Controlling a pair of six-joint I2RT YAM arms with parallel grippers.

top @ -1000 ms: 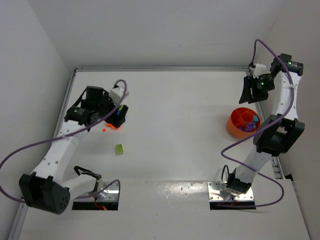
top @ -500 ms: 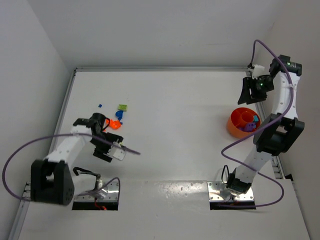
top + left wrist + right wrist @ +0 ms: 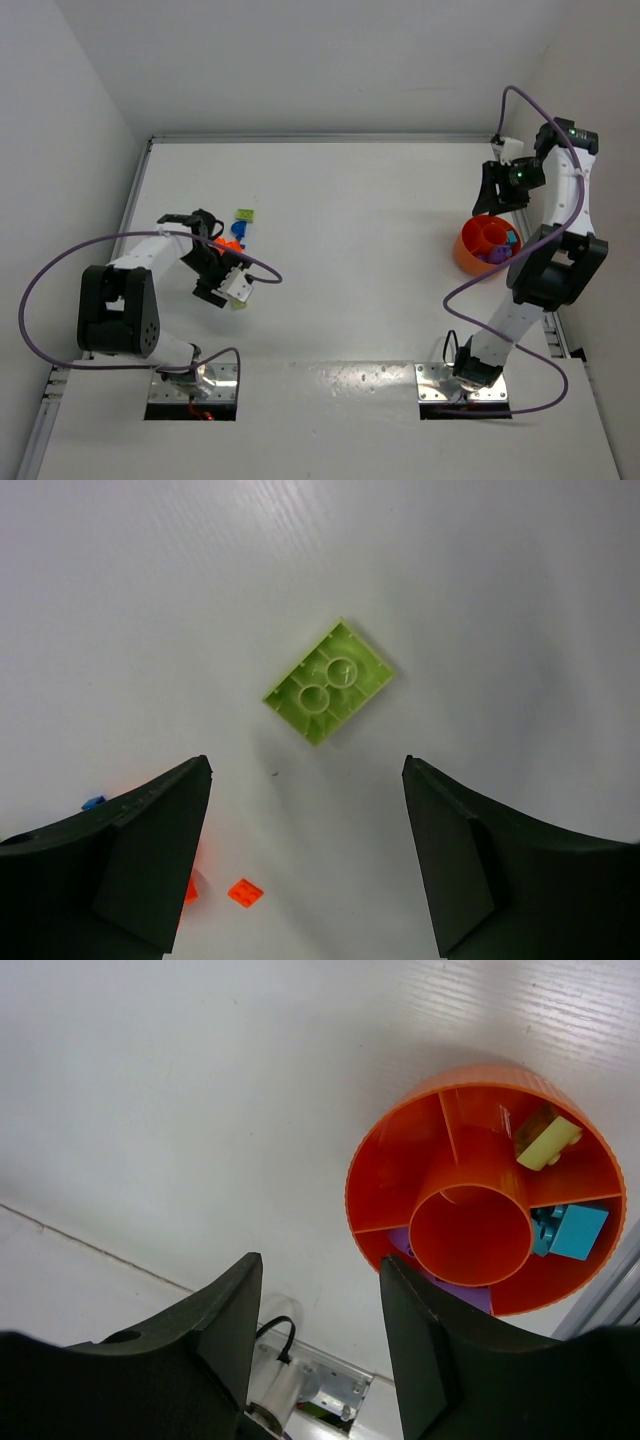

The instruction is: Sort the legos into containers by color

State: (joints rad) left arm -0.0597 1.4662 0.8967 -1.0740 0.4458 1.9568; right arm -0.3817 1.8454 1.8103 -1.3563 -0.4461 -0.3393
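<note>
Left wrist view: the left gripper (image 3: 305,780) stands wide, its two dark fingers (image 3: 150,860) far apart at the bottom corners with only a small orange lego on the white tabletop between them. Just beyond the gap lies a lime green lego (image 3: 328,682), a flat rectangular piece turned underside up so its two round tubes show, set at a slant and touching neither finger. Close to the left-hand finger sit that small orange lego (image 3: 245,891) in the open, a second orange bit (image 3: 190,888) half hidden behind the finger's edge, and a blue speck (image 3: 93,802) peeping over its top edge. In the right wrist view the right gripper (image 3: 318,1280) is partly spread, a moderate gap between its fingers, holding nothing; tabletop shows through the gap. Up and to the right of it is the orange tub (image 3: 352,1195), round, with a central round well and dividers running out to the wall. A pale yellow-green lego (image 3: 548,1143) lies in the upper right compartment, a teal lego (image 3: 578,1230) in the compartment on the right, and a purple lego (image 3: 455,1292) in the lower one, partly hidden behind the central well. In the top external view the tub stands near the tabletop's right edge, beside the right arm (image 3: 545,270), with the right gripper hanging just beyond its far side; the loose pieces lie well apart from it, on the left part of the tabletop by the left arm (image 3: 140,255).
</note>
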